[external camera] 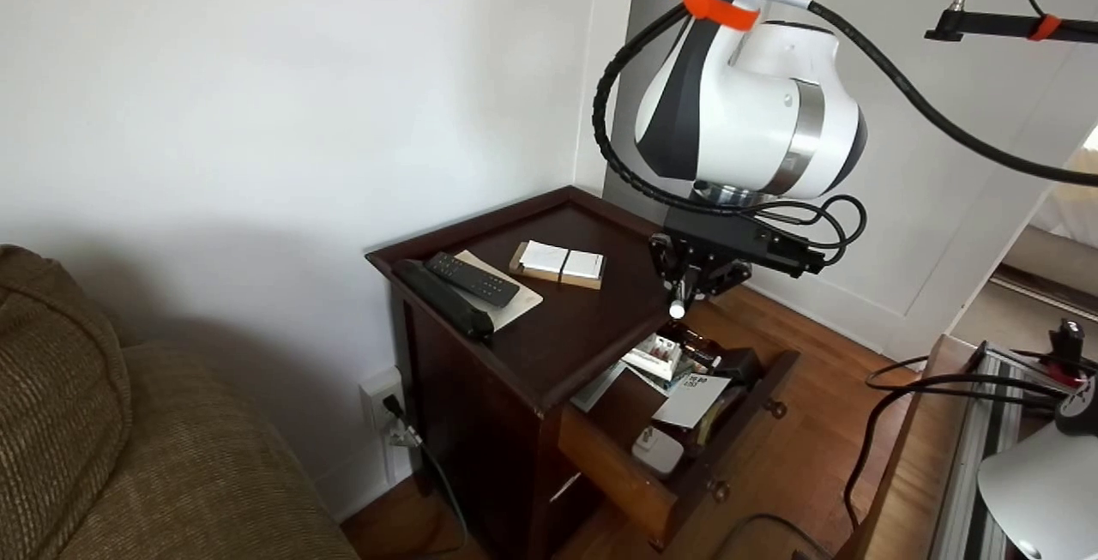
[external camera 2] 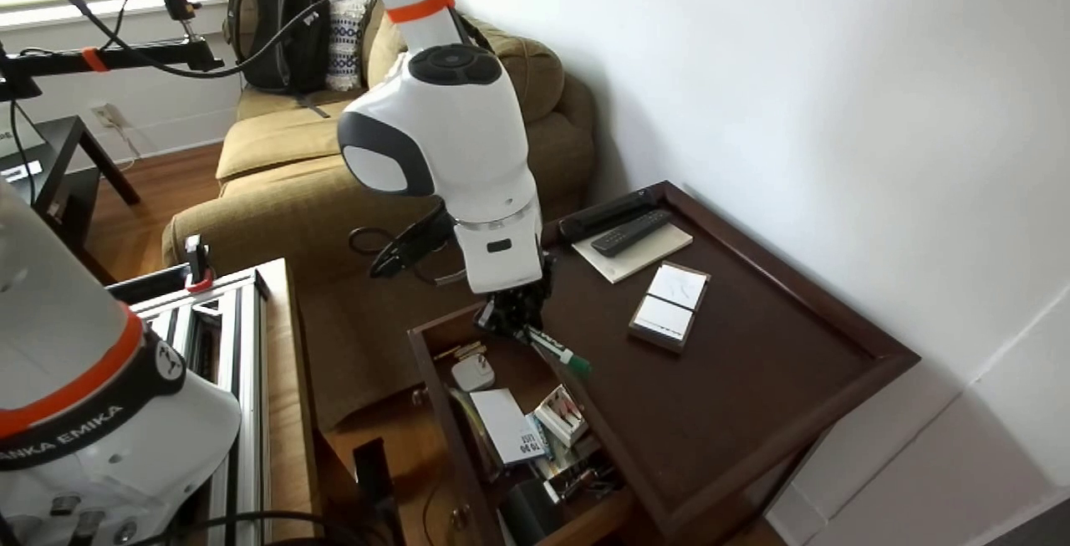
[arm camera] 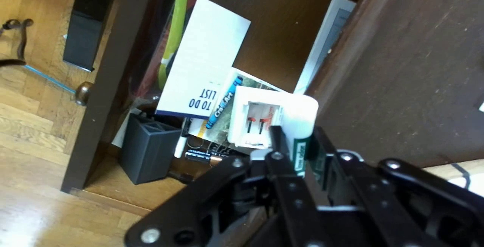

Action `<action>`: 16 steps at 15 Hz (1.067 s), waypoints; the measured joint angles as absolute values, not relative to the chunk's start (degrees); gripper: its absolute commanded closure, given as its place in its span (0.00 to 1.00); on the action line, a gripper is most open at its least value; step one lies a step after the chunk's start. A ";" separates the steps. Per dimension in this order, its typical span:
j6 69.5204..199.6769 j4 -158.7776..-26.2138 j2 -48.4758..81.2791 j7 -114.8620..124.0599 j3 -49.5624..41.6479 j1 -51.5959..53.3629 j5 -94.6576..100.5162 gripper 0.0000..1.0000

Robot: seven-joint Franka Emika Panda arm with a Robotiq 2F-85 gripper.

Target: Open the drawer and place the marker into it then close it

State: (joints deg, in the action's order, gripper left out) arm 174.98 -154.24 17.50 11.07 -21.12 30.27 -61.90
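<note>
We find the gripper [arm camera: 298,141] clamped on the marker [external camera 2: 557,349], its two black fingers [arm camera: 279,143] dotted with bright screw heads. The marker is a slim, smooth cylinder, white at one end and green at the other, with a green label lettered "low odor" between; it is held tilted near the edge of the tabletop [external camera: 549,350]. From these angles we cannot settle whether all of it lies above the drawer [external camera: 613,470]. The arm [external camera: 755,123] is glossy white with dark grey panels, bound with one orange strap [external camera: 720,9].

The drawer, of reddish-brown wood, stands pulled out, with two rounded knobs [external camera: 775,408] on its front. Within it we count one round-cornered white adapter [external camera: 658,452], one flat pad [arm camera: 204,58] lettered "TO DO LIST", one blue crayon [arm camera: 225,103], one angular dark grey block [arm camera: 151,148] and one white box [arm camera: 238,120], in which two red-headed pieces [arm camera: 263,120] show in the wrist view.

On the tabletop, dark wood with a raised rim, we count one button-studded remote [external camera: 473,279] resting on one pale card [external camera: 515,307], one long black bar [external camera: 442,298] beside them, and one tan slab [external camera: 542,273] topped with white paper [external camera: 545,255] under one dark band [external camera: 564,266].

Further out we record one sofa [external camera: 197,457] in ribbed brown cloth and, in an exterior view, one black backpack [external camera 2: 280,32] upon it.
</note>
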 measured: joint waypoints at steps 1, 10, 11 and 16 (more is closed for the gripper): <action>174.98 -154.83 17.36 12.03 -21.15 30.27 -62.45 0.95; 175.89 -157.38 17.71 17.61 -15.58 24.26 -68.79 0.95; 175.96 -157.38 17.71 17.43 -15.34 23.95 -70.08 0.95; 176.38 -157.03 17.83 13.68 -14.16 21.82 -77.14 0.53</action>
State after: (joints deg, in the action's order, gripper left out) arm 176.38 -157.03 17.83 13.68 -14.16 21.82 -77.14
